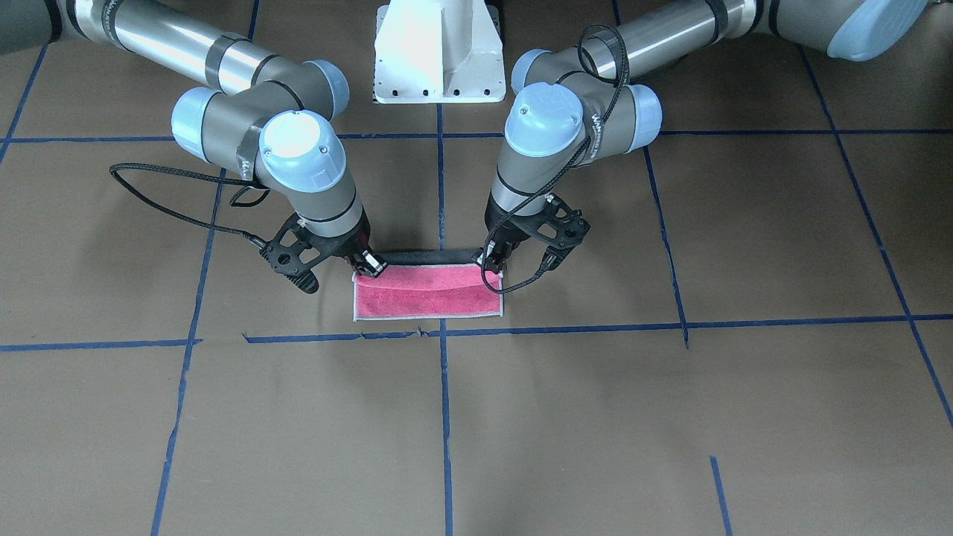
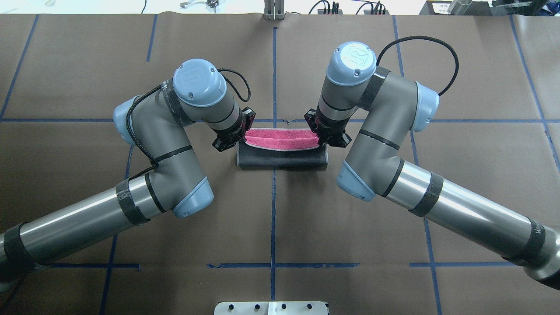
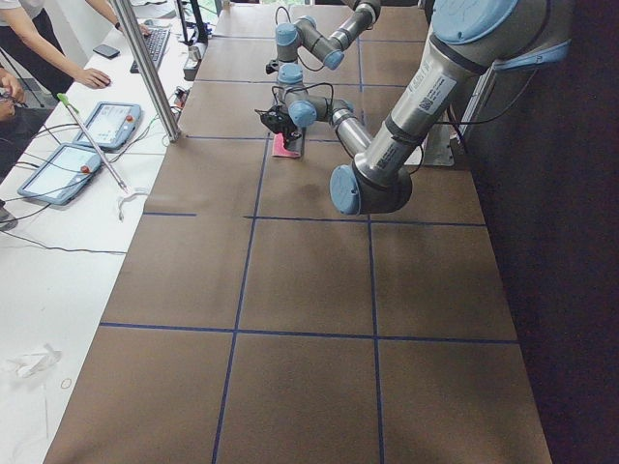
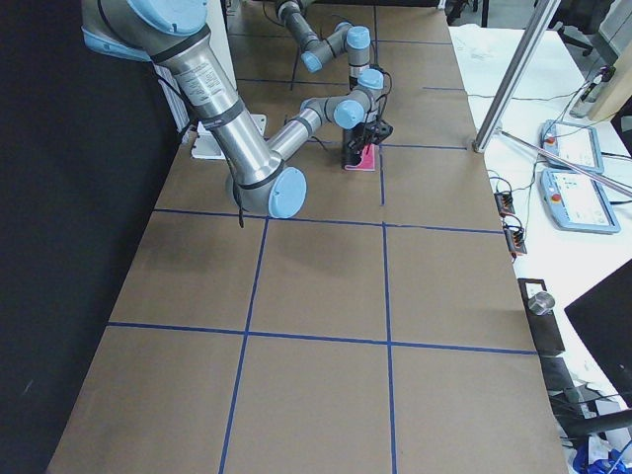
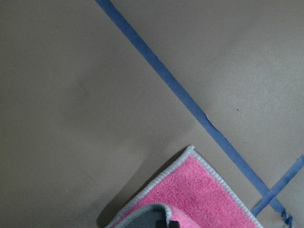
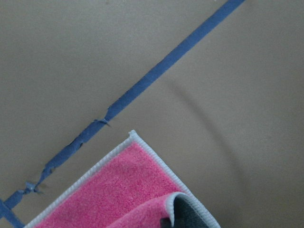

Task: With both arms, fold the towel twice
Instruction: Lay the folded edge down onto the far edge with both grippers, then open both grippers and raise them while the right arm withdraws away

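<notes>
- Nearest the front-facing camera we found the table (image 1: 595, 432) bare, its brown paper crossed only by blue tape lines (image 1: 566, 327); open room lay on every side of the work.
- We located the towel (image 1: 428, 298) at mid-table, straddling the centre tape line, well apart from the white pedestal base (image 1: 439, 52).
- Its edge on the operators' side lay flat and straight, parallel to the cross tape line and just short of it, not touching.
- Its edge on the robot's side was raised off the table and curled forward over the pink face, so that the grey underside (image 2: 282, 158) showed as a dark band from overhead.
- We noted the left gripper (image 1: 491, 262) closed on one corner of that raised edge, fingers pinching the cloth.
- We noted the right gripper (image 1: 370, 264) likewise pinched tight on the other corner, level with its partner.
- Between the two grippers the raised edge sagged slightly at its middle.
- Both wrist views showed a flat towel corner with its whitish border (image 6: 147, 152) intact, near the tape but clear of it.
- Both arms angled inward from either side, their elbows well apart.
</notes>
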Robot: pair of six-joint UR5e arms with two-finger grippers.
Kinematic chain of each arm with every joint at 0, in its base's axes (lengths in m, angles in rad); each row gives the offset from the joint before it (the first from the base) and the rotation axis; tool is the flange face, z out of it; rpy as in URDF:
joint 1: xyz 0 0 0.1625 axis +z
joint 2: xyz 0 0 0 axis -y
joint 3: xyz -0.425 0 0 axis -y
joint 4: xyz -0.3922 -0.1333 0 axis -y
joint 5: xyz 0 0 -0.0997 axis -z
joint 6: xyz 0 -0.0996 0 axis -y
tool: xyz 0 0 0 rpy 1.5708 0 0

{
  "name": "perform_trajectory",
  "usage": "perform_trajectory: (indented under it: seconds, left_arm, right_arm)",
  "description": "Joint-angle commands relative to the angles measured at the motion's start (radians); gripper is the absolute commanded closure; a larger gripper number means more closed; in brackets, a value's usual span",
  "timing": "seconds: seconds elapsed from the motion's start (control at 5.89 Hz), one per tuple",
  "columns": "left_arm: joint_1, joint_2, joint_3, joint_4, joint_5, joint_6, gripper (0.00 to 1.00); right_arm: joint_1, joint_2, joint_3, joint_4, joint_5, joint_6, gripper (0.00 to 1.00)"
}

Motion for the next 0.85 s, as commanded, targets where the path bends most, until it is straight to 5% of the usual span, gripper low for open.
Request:
perform_trajectory:
  seconds: [0.0,0.34,0.68]
  left_arm:
    - [-0.006,-0.001,0.008,-0.015,0.000,-0.001,0.91]
    - [-0.026,0.001,0.021,-0.053,0.005,0.007,0.08]
    - [-0.080,0.002,0.020,-0.088,0.003,0.027,0.00]
  right_arm:
    - [0.005,-0.001,0.000,0.002,-0.001,-0.069,0.00]
    - [0.045,-0.003,-0.001,0.000,-0.001,-0.144,0.00]
    - [0.086,0.002,0.005,0.000,0.009,-0.183,0.00]
